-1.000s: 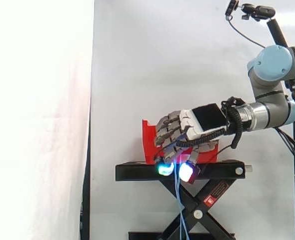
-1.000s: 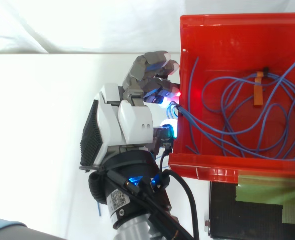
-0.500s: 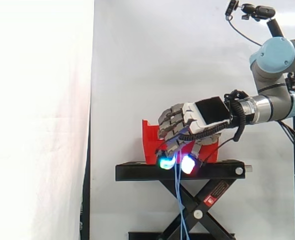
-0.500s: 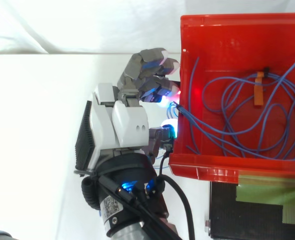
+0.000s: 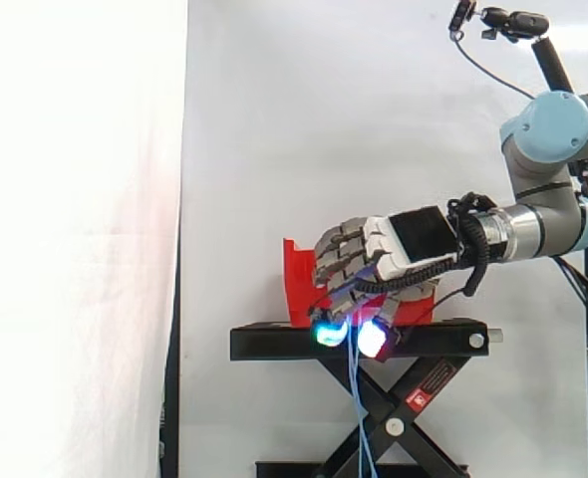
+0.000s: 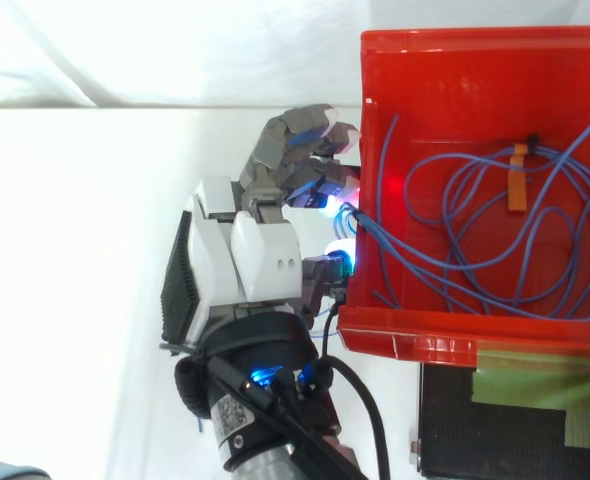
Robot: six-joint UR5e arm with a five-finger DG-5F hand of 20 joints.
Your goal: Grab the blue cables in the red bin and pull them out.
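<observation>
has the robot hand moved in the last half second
Yes: in the side view the robot hand has come down slightly toward the black stand, fingers curled on the blue cables.

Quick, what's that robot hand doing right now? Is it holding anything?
Hand: fingers curled shut on the blue cables, just outside the red bin.

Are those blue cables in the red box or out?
Mostly in: the blue cables coil inside the red bin, while a few cross its wall and hang below the hand.
</observation>
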